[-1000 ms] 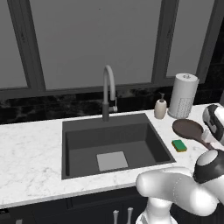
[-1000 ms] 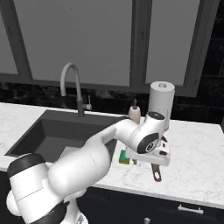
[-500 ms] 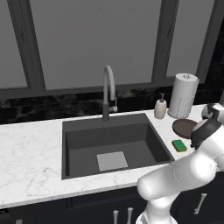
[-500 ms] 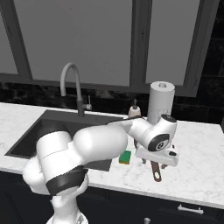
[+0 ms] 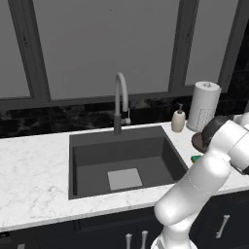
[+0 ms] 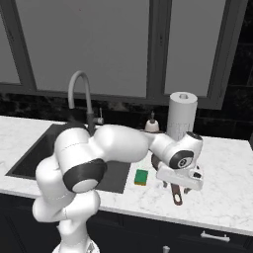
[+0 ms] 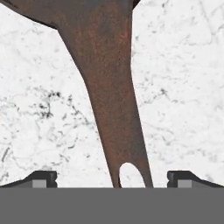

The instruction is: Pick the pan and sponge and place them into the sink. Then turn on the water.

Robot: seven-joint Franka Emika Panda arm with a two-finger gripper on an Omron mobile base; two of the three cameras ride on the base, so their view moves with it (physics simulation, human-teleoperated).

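The reddish-brown pan lies on the counter right of the sink [image 5: 155, 165], and its long handle [image 7: 109, 96] runs down the middle of the hand view. My gripper [image 7: 113, 179] is open just above the handle's end, one fingertip [image 7: 41, 178] on each side and not touching it. In the right base view the hand [image 6: 180, 178] hangs over the handle [image 6: 177, 195], and the arm hides most of the pan's bowl [image 5: 197, 141]. The green sponge [image 6: 141, 177] lies flat beside the pan, near the sink's right rim. No water runs from the faucet [image 5: 120, 99].
A soap dispenser [image 5: 178, 120] and a tall paper towel roll [image 5: 204, 104] stand at the back, just behind the pan. Marble counter [image 5: 34, 175] stretches left of the sink. The counter's front edge is close to the handle's end.
The arm has swung round to the right and the hand has dropped a little over the pan's handle. The jaws stay open; pan and sponge have not moved.
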